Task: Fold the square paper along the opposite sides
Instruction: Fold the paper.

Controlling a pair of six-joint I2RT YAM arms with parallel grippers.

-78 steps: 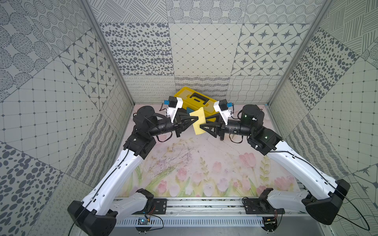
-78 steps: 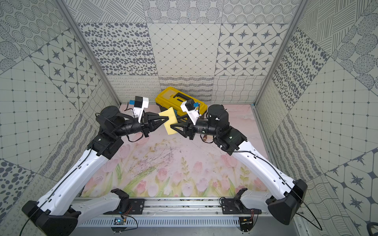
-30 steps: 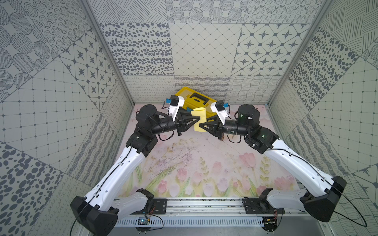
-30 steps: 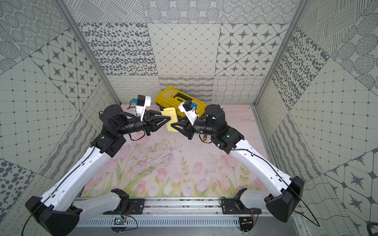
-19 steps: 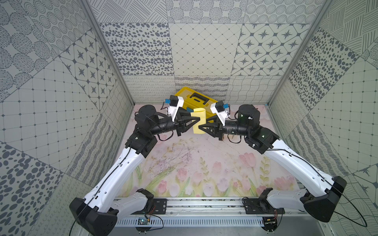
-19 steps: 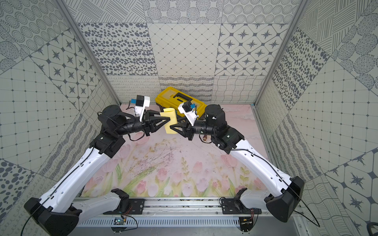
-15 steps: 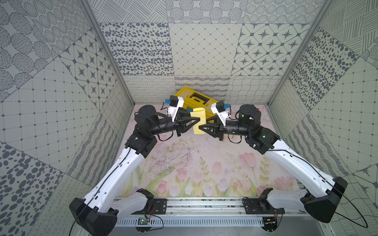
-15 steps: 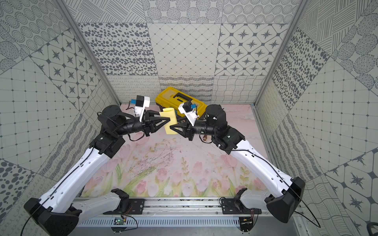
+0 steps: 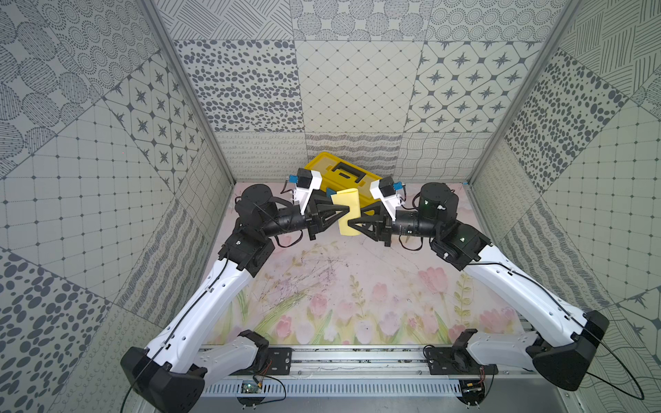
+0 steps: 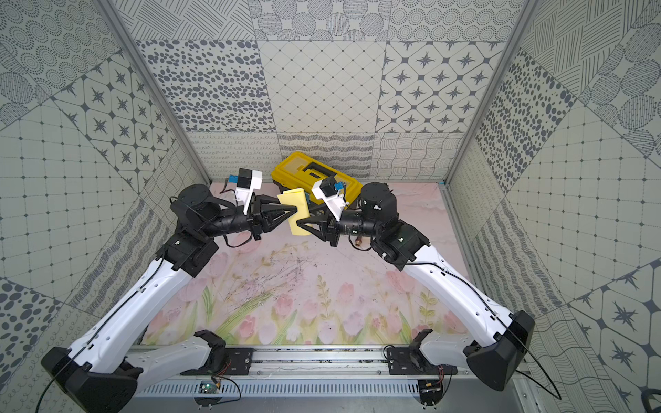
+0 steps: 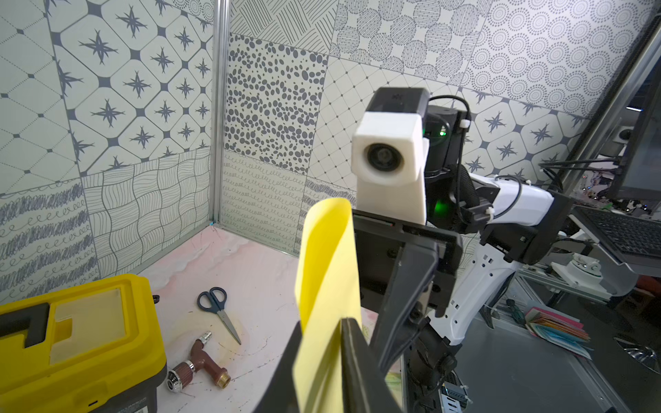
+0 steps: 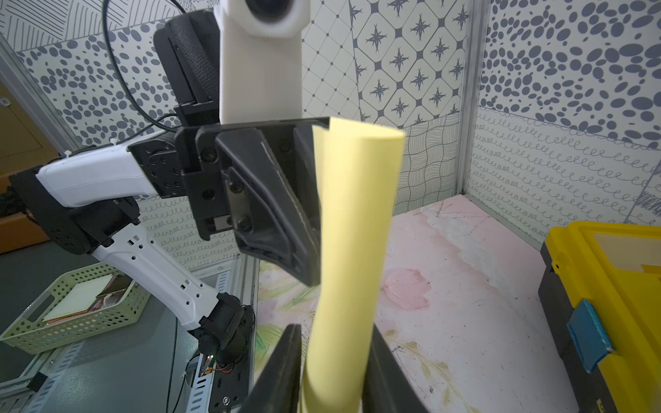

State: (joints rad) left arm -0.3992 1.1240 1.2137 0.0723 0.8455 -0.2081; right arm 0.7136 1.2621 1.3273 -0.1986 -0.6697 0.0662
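Observation:
The square paper (image 9: 346,197) (image 10: 295,198) is a pale-yellow sheet held upright in the air, bent over into a narrow loop. My left gripper (image 9: 348,209) (image 10: 296,209) comes from the left and is slightly open around it; in the left wrist view both layers of the paper (image 11: 329,257) are between the left gripper's fingers. My right gripper (image 9: 350,223) (image 10: 299,224) meets it tip to tip from the right, slightly lower. In the right wrist view the rounded bend of the paper (image 12: 354,214) sits between the right gripper's (image 12: 334,334) fingers, which are part open around it.
A yellow-and-black toolbox (image 9: 343,171) (image 10: 311,171) (image 11: 71,339) stands against the back wall behind the grippers. Scissors (image 11: 218,311) and a brown tap fitting (image 11: 196,364) (image 10: 358,242) lie on the floral mat under the right arm. A green basket (image 12: 71,307) sits beyond the table's front left.
The sheet has gone from a wider flat shape to a narrow bent loop. Both grippers drew closer together, and the left jaws have opened slightly around the paper.

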